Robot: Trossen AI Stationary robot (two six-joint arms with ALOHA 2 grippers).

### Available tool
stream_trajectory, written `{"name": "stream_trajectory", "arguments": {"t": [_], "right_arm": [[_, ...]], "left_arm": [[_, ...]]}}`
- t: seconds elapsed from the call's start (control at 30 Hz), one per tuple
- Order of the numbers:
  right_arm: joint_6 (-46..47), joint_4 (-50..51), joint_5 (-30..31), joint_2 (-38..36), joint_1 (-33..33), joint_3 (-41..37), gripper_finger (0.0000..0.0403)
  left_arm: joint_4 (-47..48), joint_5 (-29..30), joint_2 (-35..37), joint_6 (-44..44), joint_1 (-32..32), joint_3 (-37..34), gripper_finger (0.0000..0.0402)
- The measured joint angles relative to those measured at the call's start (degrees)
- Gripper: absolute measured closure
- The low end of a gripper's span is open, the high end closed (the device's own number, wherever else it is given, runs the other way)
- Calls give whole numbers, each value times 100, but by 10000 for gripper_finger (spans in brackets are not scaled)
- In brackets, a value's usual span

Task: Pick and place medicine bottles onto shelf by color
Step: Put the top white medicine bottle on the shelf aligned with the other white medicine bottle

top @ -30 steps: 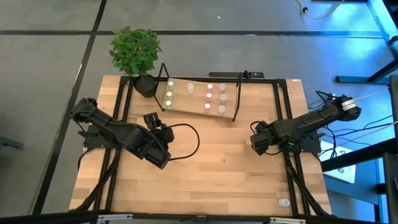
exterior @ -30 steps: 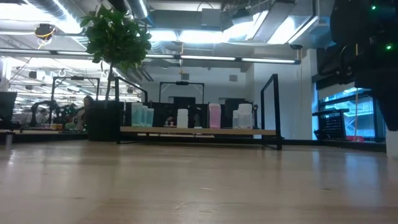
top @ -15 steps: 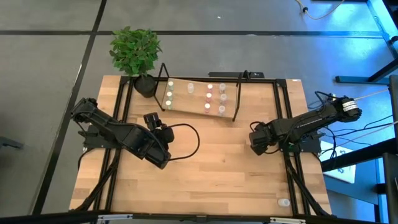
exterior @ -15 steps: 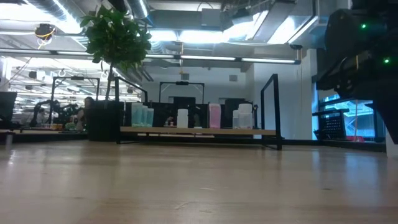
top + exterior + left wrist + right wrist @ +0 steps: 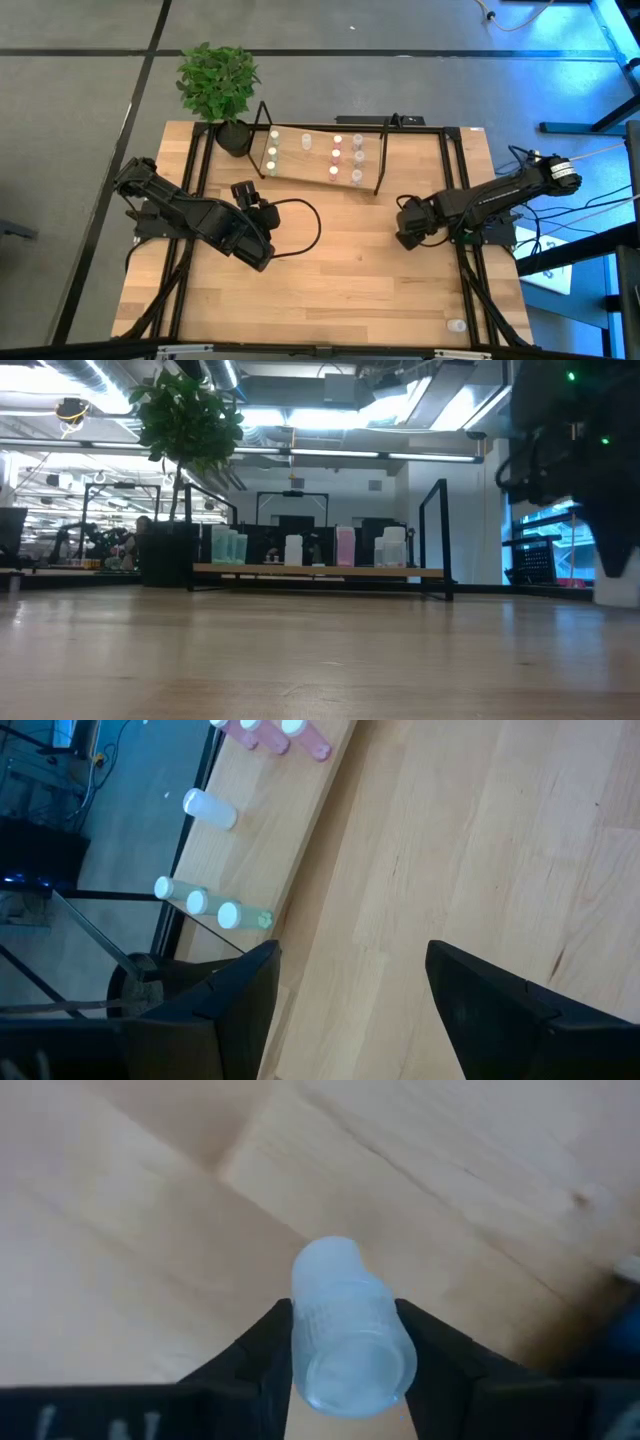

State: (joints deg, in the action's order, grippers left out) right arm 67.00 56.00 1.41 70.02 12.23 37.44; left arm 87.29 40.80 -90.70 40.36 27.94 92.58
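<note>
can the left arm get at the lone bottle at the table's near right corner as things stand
Probably not easily: the small pale bottle stands at the far right edge, while the left hand waits left of centre. Bare tabletop lies between; nothing blocks it, but it looks a long stretch.

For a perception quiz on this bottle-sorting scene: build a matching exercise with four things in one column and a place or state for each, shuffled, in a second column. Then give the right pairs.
Column one:
1. pale bottle
2. left gripper
3. potted plant
4. lone bottle

Column two:
A. by the table's near right corner
B. between the right gripper's fingers
C. open, empty, over bare wood
D. beside the shelf's left end

Pairs: 1-B, 2-C, 3-D, 4-A
</note>
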Motion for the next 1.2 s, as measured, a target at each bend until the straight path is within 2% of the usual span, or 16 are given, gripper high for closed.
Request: {"name": "stream_trajectory", "arguments": {"t": [0.13,0.27,0.9,1.07,1.2], "right_arm": [[-13,-267,3,15,0,267,251],[-483,-640,140,355,57,794,248],[-4169,-351,175,4145,-108,5104,248],[-5015,-327,14,4837,-219,5806,247],[-5489,-322,-152,5164,-297,6041,247]], "left_arm": [[2,0,0,0,0,0,156],[6,0,0,0,0,0,156],[35,0,0,-42,62,0,156],[35,1,0,-33,174,0,156],[35,0,0,-5,322,0,156]]}}
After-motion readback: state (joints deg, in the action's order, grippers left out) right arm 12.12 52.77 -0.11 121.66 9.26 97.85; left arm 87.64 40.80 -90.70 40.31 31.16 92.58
